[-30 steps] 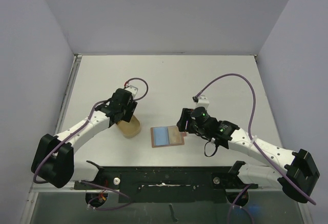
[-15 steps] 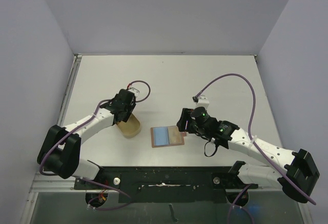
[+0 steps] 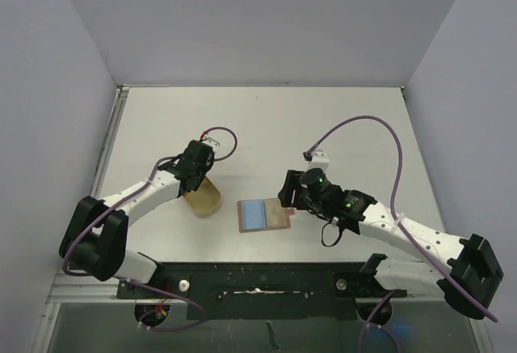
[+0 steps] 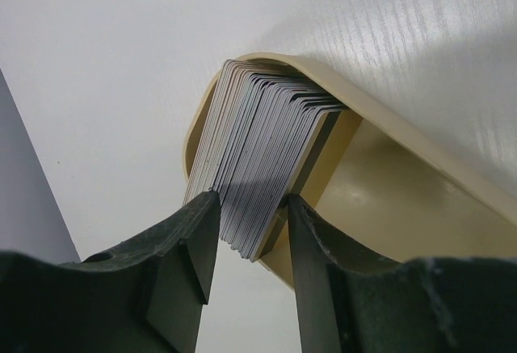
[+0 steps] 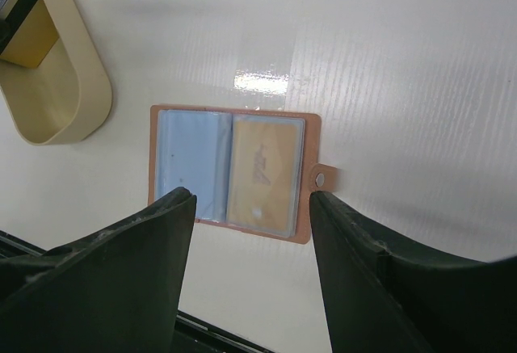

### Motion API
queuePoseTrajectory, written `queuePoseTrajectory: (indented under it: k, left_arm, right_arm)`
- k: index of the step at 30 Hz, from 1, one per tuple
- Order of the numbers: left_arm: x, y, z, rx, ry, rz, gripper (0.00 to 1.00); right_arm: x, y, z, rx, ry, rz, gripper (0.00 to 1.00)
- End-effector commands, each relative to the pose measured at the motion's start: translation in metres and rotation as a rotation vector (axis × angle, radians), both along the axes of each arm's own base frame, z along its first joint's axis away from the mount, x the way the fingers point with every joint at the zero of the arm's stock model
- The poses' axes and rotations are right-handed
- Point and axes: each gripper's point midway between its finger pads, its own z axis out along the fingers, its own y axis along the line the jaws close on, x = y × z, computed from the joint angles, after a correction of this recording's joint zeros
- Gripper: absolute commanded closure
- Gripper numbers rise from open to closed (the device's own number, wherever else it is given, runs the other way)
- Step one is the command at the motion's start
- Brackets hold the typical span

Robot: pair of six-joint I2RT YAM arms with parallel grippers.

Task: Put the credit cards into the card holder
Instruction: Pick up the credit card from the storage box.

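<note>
The card holder point(image 5: 313, 143) looks like matt reddish-brown leather, with clear glossy plastic sleeves point(image 5: 194, 167) and a shiny metal snap point(image 5: 321, 179). The credit cards point(image 4: 250, 159) are thin, smooth plastic, and the pale tan case point(image 4: 388, 199) is smooth plastic too, with a soft sheen. The white table point(image 5: 404, 62) is finely ribbed and glossy.

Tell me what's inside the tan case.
A tight stack of cards stands on edge inside the tan case; the left pincer straddles some. Their faces and the floor beneath are hidden.
</note>
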Motion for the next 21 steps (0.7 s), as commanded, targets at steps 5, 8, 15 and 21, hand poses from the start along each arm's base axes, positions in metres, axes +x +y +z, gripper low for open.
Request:
queuePoseTrajectory:
  k: [5,8,15,21]
  left_arm:
    - [0.0176,-0.0058,0.0150,0.004,-0.066,-0.006,0.60]
    - [0.0171,-0.0066,0.0134,0.011,-0.057,-0.010,0.59]
    - [0.0147,-0.0066,0.0105,0.022,-0.050,-0.013,0.58]
    - [0.0171,-0.0064,0.0172,0.035,-0.065,-0.008,0.62]
  right_arm:
    - [0.0126,0.0125,0.0237,0.059,-0.067,-0.002,0.41]
    - [0.0124,0.0110,0.0235,0.056,-0.070,-0.005,0.41]
    - [0.0140,0.0087,0.0270,0.043,-0.080,-0.007,0.41]
    - [0.0144,0.0088,0.0288,0.047,-0.087,-0.007,0.41]
